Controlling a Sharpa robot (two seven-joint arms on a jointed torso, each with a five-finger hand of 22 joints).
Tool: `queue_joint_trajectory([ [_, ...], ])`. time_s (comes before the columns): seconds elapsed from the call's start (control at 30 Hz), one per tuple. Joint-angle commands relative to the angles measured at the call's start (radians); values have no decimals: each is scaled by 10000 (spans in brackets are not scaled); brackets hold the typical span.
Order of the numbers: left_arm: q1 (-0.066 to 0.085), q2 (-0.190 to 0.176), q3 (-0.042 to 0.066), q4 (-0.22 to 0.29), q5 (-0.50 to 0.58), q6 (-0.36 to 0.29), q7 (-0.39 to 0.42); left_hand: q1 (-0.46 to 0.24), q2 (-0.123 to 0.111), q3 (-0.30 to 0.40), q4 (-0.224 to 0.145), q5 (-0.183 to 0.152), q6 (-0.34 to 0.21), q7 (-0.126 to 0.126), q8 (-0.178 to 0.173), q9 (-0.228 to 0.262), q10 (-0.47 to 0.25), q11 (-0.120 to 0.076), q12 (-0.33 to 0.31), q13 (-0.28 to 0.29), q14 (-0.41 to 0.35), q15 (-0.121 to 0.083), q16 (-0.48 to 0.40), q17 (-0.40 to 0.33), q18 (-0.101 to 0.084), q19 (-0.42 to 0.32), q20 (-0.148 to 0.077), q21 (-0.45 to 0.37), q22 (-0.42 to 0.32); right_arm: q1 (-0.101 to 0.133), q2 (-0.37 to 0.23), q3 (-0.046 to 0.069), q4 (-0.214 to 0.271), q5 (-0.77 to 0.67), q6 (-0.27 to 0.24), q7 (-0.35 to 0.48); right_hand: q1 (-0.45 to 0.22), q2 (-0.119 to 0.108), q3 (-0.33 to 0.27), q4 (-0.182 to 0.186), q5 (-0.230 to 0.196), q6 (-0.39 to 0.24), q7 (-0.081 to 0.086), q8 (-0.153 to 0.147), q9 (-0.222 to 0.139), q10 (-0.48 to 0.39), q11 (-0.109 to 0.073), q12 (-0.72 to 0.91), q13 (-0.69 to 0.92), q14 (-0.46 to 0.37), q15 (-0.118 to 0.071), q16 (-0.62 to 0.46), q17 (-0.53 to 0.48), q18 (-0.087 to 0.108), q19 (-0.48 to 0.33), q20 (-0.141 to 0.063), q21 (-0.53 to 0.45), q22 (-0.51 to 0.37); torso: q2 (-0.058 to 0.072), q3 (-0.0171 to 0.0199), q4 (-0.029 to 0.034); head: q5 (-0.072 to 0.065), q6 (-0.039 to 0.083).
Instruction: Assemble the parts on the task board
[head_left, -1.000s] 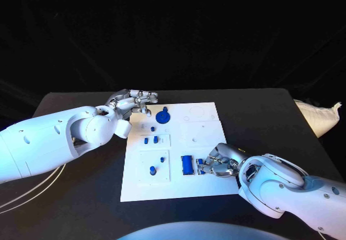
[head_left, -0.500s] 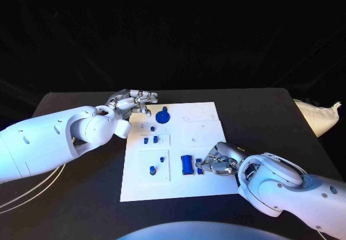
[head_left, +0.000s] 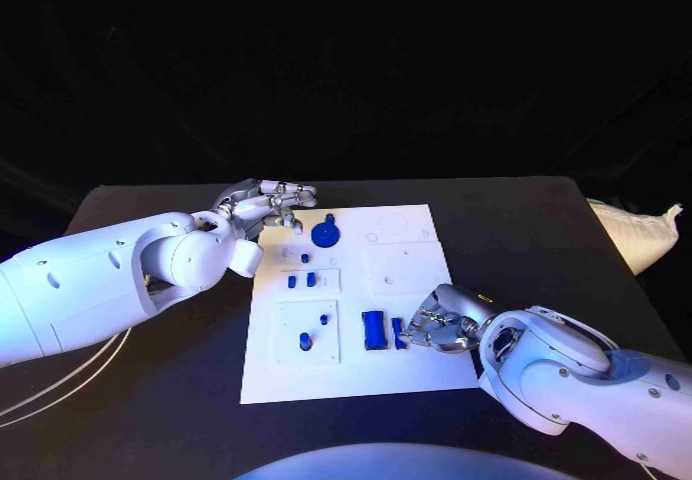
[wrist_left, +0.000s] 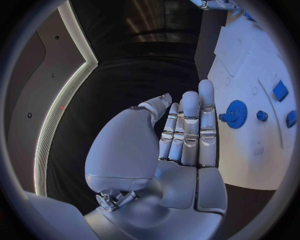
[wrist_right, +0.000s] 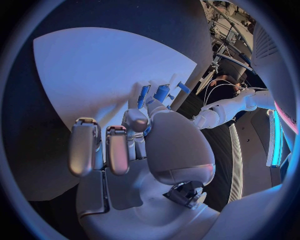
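The white task board (head_left: 411, 285) lies in the middle of the table. A blue gear (head_left: 326, 235) sits near its far edge, also visible in the left wrist view as the gear (wrist_left: 236, 114). Small blue parts (head_left: 300, 280) stand in the left panels. A long blue block (head_left: 375, 329) lies near the board's front. Just right of it, my right hand (head_left: 441, 323) curls its fingers in beside a narrow blue part (head_left: 398, 333); that blue part (wrist_right: 148, 131) shows beyond the fingertips, in its place on the board. My left hand (head_left: 268, 207) hovers at the board's far left corner, fingers straight and holding nothing.
A pale bag (head_left: 636, 232) lies off the table's right edge. White cables (head_left: 58, 392) hang at the left side. Two more blue parts (head_left: 306, 341) sit in the near left panel. Bare black table (head_left: 534, 240) stretches right of the board.
The right hand has shifted very slightly beside the blue block, staying closed. The left hand has stayed where it was.
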Motion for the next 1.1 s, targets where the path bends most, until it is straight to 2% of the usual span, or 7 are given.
queue_joint_trajectory([
  [0.03,6,32,5,2,-46,193,32,14,83,-61,-24,-4,-107,5,72,-13,-81,-14,57,-18,-41,10,73,-23,113,63,0,-70,-16,-6,59,-1,-86,-395,184,103,357,-12,57,-258,-232,-45,41,-59,16,-95,8,-74,-15,743,-62,-69,1209,-21,-26,-3,-73,-12,3,1,2,-12,17],
  [0.37,5,52,4,-13,-46,202,35,20,87,-63,-27,-4,-109,5,75,-13,-85,-14,62,-19,-43,10,76,-27,113,66,-1,-73,-18,-14,306,-15,-356,-858,210,103,500,98,92,-375,-391,-18,47,-61,15,-75,14,-31,13,746,-56,-67,1214,-26,-21,3,-66,7,5,-6,12,-25,6],
  [0.53,4,51,4,-13,-46,204,37,20,87,-63,-27,-4,-109,5,75,-13,-85,-14,62,-19,-43,10,76,-27,113,66,-1,-73,-18,-16,327,-17,-366,-907,111,106,173,168,-36,-165,-43,-19,59,-78,6,-45,28,-7,30,749,-41,-65,1219,-29,-12,15,-59,21,-7,-12,5,-31,10],
  [0.77,4,41,4,-28,-46,198,44,20,87,-63,-27,-4,-109,5,75,-13,-85,-14,62,-19,-43,10,76,-27,113,66,-1,-73,-18,-20,212,-15,-174,-901,-154,135,-251,96,-302,160,526,-10,69,-93,-2,-27,39,6,49,750,-33,-70,1215,-27,-9,25,-62,25,-32,-16,0,-31,60],
  [0.93,3,74,-9,-88,-46,192,75,24,89,-64,-30,-3,-110,5,77,-13,-87,-14,66,-19,-43,10,77,-30,113,67,-1,-75,-19,10,84,14,-43,-520,-852,453,-485,-45,-553,371,762,-84,112,-145,-23,-138,76,-330,-133,712,-7,-204,1053,17,-92,34,-212,-200,-118,-35,-3,-58,147],
  [1.03,-3,92,-38,-121,-30,181,107,12,86,-79,-23,-8,-113,8,82,-13,-91,-10,76,-20,-52,13,78,-38,111,66,1,-83,-24,111,56,29,-159,208,-1452,1012,-553,-161,-775,497,1109,-416,241,-343,-103,-517,181,-1351,-711,606,70,-556,639,121,-314,77,-603,-770,-201,-56,0,-57,193],
  [1.1,-16,104,-64,-149,59,150,137,-7,78,-97,-13,-11,-115,9,86,-13,-94,-7,82,-20,-67,17,74,-45,109,60,4,-93,-29,223,69,34,-414,1046,-1937,1681,-421,-139,-893,534,1170,-737,383,-540,-186,-976,302,-2526,-1406,426,173,-1135,-2,267,-648,167,-1204,-1595,-288,-84,-11,-63,221],
])
